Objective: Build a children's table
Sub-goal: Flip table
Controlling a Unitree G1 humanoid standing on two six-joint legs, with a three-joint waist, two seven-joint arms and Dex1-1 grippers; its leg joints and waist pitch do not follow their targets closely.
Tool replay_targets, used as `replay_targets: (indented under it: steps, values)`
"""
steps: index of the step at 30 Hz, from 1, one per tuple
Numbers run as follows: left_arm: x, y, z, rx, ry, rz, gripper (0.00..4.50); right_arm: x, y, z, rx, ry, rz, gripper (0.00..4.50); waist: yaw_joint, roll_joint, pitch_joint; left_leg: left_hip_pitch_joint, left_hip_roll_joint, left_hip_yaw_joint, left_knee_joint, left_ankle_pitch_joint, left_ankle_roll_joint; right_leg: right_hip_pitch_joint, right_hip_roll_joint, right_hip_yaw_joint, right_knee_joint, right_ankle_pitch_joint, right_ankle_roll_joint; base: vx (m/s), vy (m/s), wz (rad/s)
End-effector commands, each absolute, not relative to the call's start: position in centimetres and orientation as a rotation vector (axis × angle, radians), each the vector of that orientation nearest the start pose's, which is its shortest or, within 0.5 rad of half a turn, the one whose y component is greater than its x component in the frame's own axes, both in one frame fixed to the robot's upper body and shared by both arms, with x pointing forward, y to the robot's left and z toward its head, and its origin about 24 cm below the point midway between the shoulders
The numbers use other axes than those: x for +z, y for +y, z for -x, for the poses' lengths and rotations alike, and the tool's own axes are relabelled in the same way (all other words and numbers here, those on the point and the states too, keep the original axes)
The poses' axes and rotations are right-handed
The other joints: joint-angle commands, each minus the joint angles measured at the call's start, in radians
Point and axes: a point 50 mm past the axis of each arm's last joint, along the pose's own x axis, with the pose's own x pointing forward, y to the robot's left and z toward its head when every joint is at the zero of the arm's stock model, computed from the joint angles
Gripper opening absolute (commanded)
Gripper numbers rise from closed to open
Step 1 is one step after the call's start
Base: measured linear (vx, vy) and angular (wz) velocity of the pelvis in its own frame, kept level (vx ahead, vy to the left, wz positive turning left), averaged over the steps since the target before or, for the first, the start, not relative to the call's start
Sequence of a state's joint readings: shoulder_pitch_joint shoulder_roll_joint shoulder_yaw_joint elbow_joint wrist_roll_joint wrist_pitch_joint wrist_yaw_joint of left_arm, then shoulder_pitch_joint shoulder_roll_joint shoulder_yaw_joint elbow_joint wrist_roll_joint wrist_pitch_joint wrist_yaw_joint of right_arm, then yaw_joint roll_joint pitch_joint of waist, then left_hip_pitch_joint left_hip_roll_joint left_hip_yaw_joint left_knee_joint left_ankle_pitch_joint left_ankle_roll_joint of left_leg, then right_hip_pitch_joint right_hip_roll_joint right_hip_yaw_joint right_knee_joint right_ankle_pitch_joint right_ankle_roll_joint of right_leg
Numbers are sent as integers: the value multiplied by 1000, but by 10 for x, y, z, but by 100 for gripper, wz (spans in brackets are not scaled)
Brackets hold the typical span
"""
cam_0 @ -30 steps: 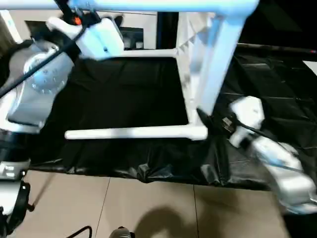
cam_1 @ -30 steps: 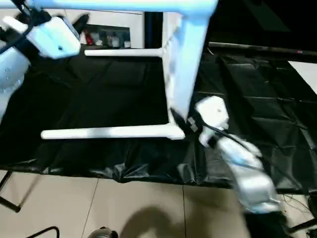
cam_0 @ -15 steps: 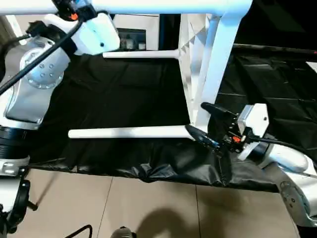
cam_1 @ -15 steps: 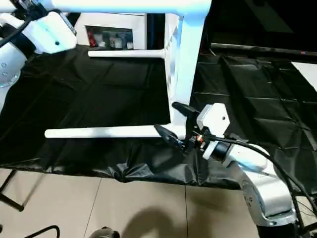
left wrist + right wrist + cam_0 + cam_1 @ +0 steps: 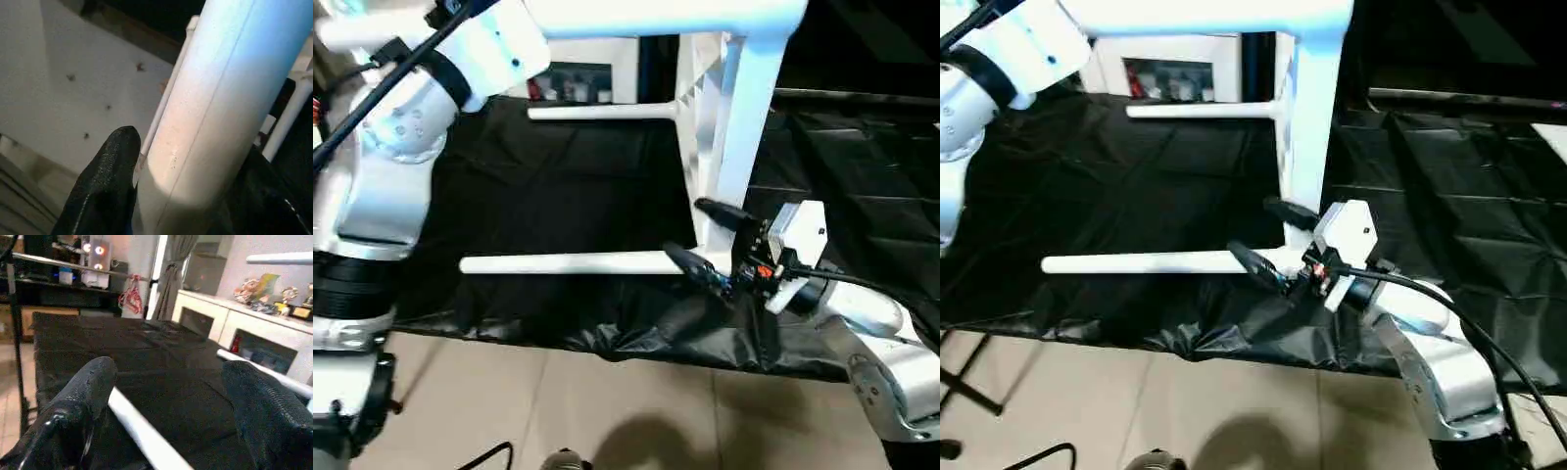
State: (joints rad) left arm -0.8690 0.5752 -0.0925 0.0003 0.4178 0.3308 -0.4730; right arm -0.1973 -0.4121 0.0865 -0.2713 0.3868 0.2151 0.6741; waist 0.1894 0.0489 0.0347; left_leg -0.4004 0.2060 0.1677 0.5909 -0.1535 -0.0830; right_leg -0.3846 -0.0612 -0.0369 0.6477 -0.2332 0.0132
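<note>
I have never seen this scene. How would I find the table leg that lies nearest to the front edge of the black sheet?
Start from the black sheet, where the white table lies on its side. Three legs point to the robot's left. The wanted leg is the lowest, level just above the sheet near its front edge, and the right gripper has open jaws at its socket end.

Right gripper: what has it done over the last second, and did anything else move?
The right gripper swung in from the right to the table's near corner. It now straddles the lower leg at its socket end, jaws open, gripping nothing. Unchanged: the table lies on its side on the black sheet, and the left gripper is still up on the upper leg.
</note>
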Motion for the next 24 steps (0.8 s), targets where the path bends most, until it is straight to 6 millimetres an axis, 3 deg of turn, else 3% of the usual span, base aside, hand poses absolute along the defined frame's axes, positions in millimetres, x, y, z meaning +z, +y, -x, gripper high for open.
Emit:
replay_targets:
  steps: [1,5,8,12,13,18,19,24]
  values:
    - [281,202,-351,-64,-210,-584,229,140,-144,-265,859,-196,135,386,2,-26,-52,23,16,-8,-61,-200,1,21,-71,37,-93,-222,-124,0,0,0]
    - [285,209,-353,-9,-202,-534,229,141,-148,-265,849,-199,137,386,11,-22,-54,22,11,-7,-55,-182,19,19,-70,36,-93,-208,-126,0,0,0]
    - [288,214,-353,18,-217,-471,229,141,-149,-265,845,-196,138,386,12,-13,-60,15,10,-9,-53,-148,30,22,-70,33,-89,-180,-123,0,0,0]
    - [290,218,-351,21,-247,-405,229,135,-153,-264,822,-154,119,386,10,-13,-61,15,10,-7,-51,-139,38,21,-66,31,-89,-150,-129,0,0,0]
    - [289,217,-348,-1,-276,-393,229,129,-159,-267,763,-98,76,412,11,-8,-64,18,13,-9,-52,-144,36,18,-66,31,-88,-140,-132,0,0,0]
    - [279,214,-340,-41,-293,-388,229,111,-176,-281,529,-10,2,430,5,-14,-64,23,17,-8,-57,-176,15,13,-64,29,-86,-87,-152,0,0,0]
    - [276,214,-340,-36,-283,-379,225,109,-175,-283,504,-8,-42,448,6,-16,-63,23,16,-7,-58,-195,13,13,-66,28,-88,-106,-147,0,0,0]
    - [274,215,-338,-30,-274,-369,223,102,-159,-295,508,-23,-207,450,-1,-21,-59,22,16,-11,-69,-239,8,14,-71,26,-94,-169,-124,0,0,0]
